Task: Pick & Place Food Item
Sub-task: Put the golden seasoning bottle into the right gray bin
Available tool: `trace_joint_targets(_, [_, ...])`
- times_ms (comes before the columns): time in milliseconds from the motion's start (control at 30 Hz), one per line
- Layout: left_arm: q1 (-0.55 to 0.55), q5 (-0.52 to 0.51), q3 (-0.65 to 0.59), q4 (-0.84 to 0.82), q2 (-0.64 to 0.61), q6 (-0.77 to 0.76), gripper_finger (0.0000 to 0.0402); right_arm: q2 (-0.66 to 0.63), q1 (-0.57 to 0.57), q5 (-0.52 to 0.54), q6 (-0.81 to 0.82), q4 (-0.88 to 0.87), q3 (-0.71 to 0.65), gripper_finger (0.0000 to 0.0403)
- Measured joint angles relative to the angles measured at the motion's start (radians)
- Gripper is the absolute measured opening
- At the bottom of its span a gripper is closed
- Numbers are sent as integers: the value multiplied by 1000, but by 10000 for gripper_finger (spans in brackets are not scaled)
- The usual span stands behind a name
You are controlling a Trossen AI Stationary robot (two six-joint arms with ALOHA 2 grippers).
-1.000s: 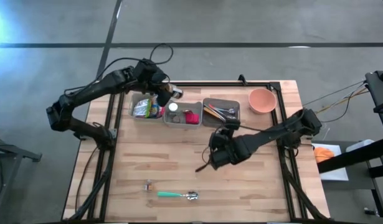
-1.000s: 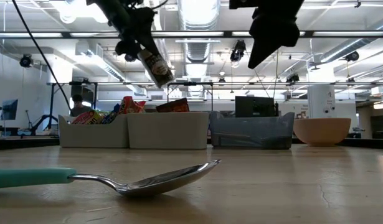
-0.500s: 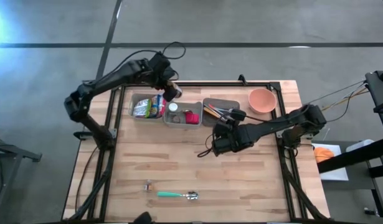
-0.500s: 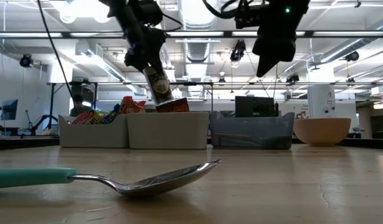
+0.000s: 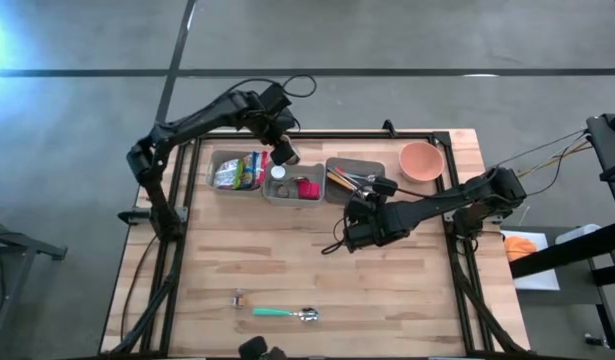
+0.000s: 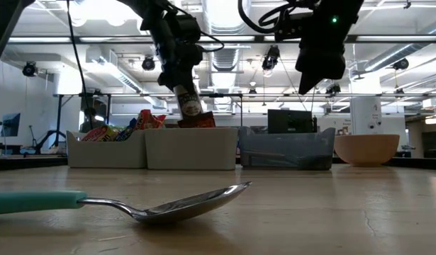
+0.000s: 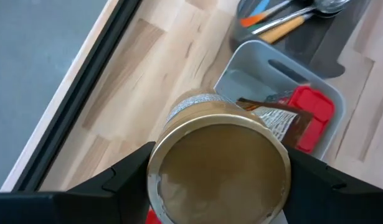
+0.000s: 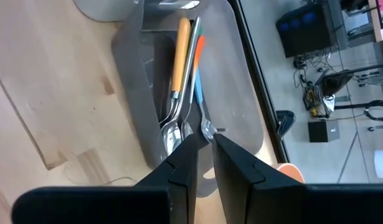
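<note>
A round can (image 7: 220, 163) with a golden end and a printed label hangs tilted over the far rim of the middle grey bin (image 5: 309, 199). My left gripper (image 5: 280, 148) is shut on it. In the low view the can (image 6: 190, 103) is above the bin's red packet (image 6: 198, 120). My right gripper (image 5: 349, 238) is shut with nothing between its fingers. It hovers over the table just near of the dark utensil tray (image 8: 238, 106). My left gripper pinches the can between its two fingers (image 7: 126, 177), one on each side of the wall just below the golden end (image 7: 159, 163). The fingers come from above, slanting down. The can hangs below them, tilted, clear of the bin.
A bin of colourful snack packets (image 5: 236, 172) stands left of the middle bin. A pink bowl (image 5: 421, 160) sits at the far right. A teal-handled spoon (image 5: 281, 314) and a small metal piece (image 5: 239, 297) lie near the front edge, with bare wood between.
My left gripper has carried the can toward the table's right edge and down, from over the snack bin to the middle bin's far rim, tilting it less. The can hangs lower and more upright. My right gripper has shifted a little toward the far edge, still shut.
</note>
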Motion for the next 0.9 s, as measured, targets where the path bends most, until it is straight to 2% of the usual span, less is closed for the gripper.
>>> trace_joint_targets(400, [-66,-9,-68,131,0,69,266,0,1,0,0,42,-32,46])
trace_joint_targets(900, [-86,-16,-151,248,0,131,266,0,1,-2,0,57,-34,46])
